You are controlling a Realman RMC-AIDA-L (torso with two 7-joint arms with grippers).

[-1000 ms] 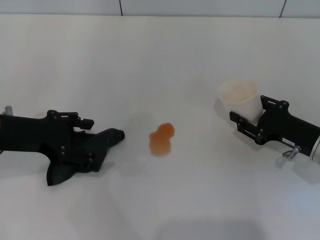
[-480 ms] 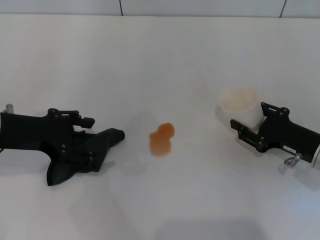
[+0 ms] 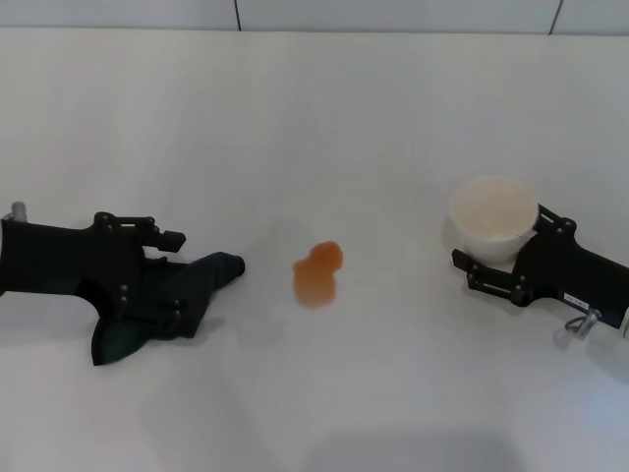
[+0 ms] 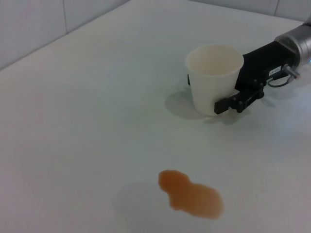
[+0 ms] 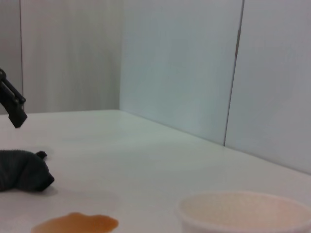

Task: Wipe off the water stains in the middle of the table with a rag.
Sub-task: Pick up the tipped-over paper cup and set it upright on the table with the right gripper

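The orange water stain (image 3: 317, 273) lies mid-table (image 3: 314, 118); it also shows in the left wrist view (image 4: 192, 194) and the right wrist view (image 5: 75, 223). My left gripper (image 3: 167, 270) lies at the left, shut on the dark rag (image 3: 192, 285), whose pointed tail reaches toward the stain but stays apart from it. The rag also shows in the right wrist view (image 5: 22, 170). My right gripper (image 3: 501, 241) is at the right, opening around a white paper cup (image 3: 491, 211) standing upright on the table. The cup also shows in the left wrist view (image 4: 214, 73).
A tiled wall runs along the table's far edge. The cup's rim fills the near corner of the right wrist view (image 5: 243, 213). Bare white tabletop lies between the rag, the stain and the cup.
My right gripper has lowered the cup and carried it a little to the right. The left gripper, the rag and the stain have not moved.
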